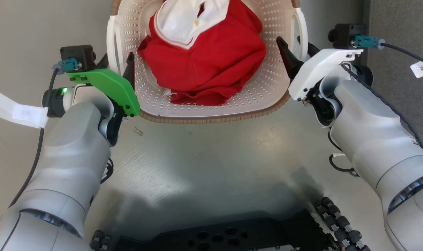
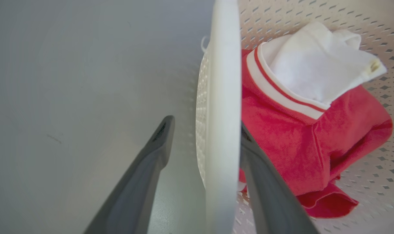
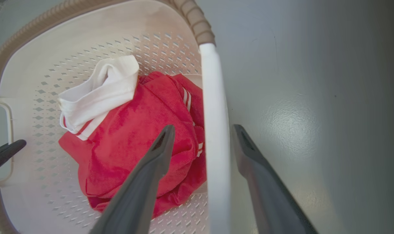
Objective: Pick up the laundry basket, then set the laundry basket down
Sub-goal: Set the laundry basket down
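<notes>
Both laundry basket [image 1: 211, 119] handles [image 2: 221, 97] sit between spread fingers [image 2: 141, 185].

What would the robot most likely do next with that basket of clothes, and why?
Probably draw both sets of fingers away from the handles. The left fingers straddle one white handle of the laundry basket, the right fingers straddle the other handle, and both stand open. The basket seems to rest on the floor, so the hands can leave it there.
</notes>
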